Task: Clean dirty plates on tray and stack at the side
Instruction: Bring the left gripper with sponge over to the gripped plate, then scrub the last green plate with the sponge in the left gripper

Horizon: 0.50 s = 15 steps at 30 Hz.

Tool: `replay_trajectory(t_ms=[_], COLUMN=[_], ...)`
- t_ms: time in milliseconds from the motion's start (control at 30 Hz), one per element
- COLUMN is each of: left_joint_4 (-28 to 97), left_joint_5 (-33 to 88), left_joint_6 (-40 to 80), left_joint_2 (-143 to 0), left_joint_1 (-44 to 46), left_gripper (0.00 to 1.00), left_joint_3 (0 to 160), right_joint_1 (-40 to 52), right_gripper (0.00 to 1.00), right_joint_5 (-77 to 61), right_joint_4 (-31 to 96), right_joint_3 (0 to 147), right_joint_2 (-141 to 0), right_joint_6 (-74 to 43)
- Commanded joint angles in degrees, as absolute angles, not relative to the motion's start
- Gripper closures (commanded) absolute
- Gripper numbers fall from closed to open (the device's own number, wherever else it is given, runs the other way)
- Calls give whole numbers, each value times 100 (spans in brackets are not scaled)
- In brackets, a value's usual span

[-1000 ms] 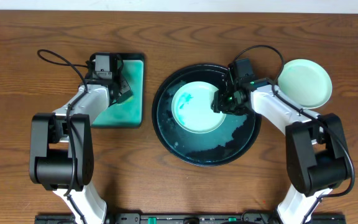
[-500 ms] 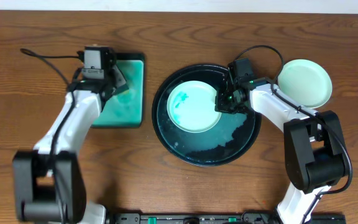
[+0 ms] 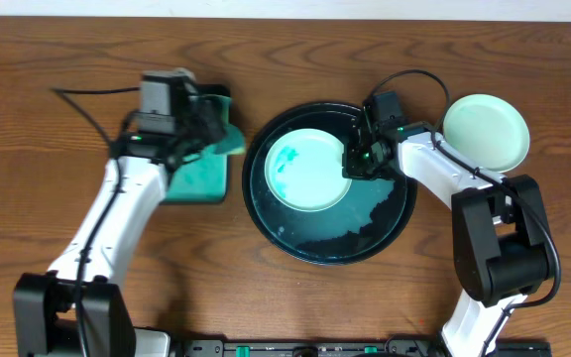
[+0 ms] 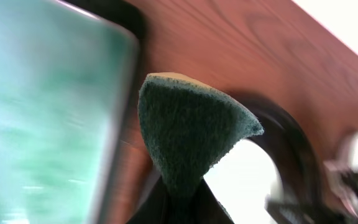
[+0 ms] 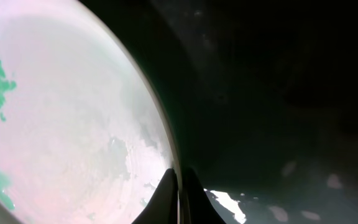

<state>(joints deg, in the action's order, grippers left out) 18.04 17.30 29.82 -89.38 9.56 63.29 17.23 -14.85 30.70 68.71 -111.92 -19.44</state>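
Observation:
A white plate (image 3: 308,171) with teal smears lies in the round black tray (image 3: 357,238). My right gripper (image 3: 349,167) is shut on this plate's right rim; up close the two fingers (image 5: 166,193) pinch the thin edge of the plate (image 5: 73,118) over the dark tray (image 5: 278,93). My left gripper (image 3: 216,129) hovers between the teal tray and the black tray, shut on a green sponge (image 3: 231,137). In the left wrist view the sponge (image 4: 188,134) sticks up from the left gripper (image 4: 179,208), with the plate (image 4: 253,180) behind it. A second, pale plate (image 3: 485,132) rests on the table at the right.
A rectangular teal tray (image 3: 198,169) with a dark rim lies left of the black tray, seen blurred as the teal tray (image 4: 42,112) in the left wrist view. Teal water streaks the black tray's floor. Cables trail from both wrists over the wooden table (image 3: 285,50).
My left arm has lifted the sponge off the teal tray and carried it right toward the black tray. The right gripper has shut on the plate's rim, and the plate shifted slightly left.

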Motion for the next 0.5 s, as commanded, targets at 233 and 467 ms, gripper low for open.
replay_trajectory(t_ms=[233,467], left_joint_4=[1240,410], left_joint_5=[1378,1380], left_joint_6=[3330,3334], left_joint_2=[-9904,-10632], left_joint_1=[2720,3144], left_gripper=[93,93], left_joint_3=[6307,6307], right_joint_1=[1719,1719], right_gripper=[99,99], right_joint_5=[-1656,-1658], right_joint_4=[3170,3173], right_joint_3=[6890,6890], right_joint_2=[-11402,-11402], right_joint_6=[-1538,-1538])
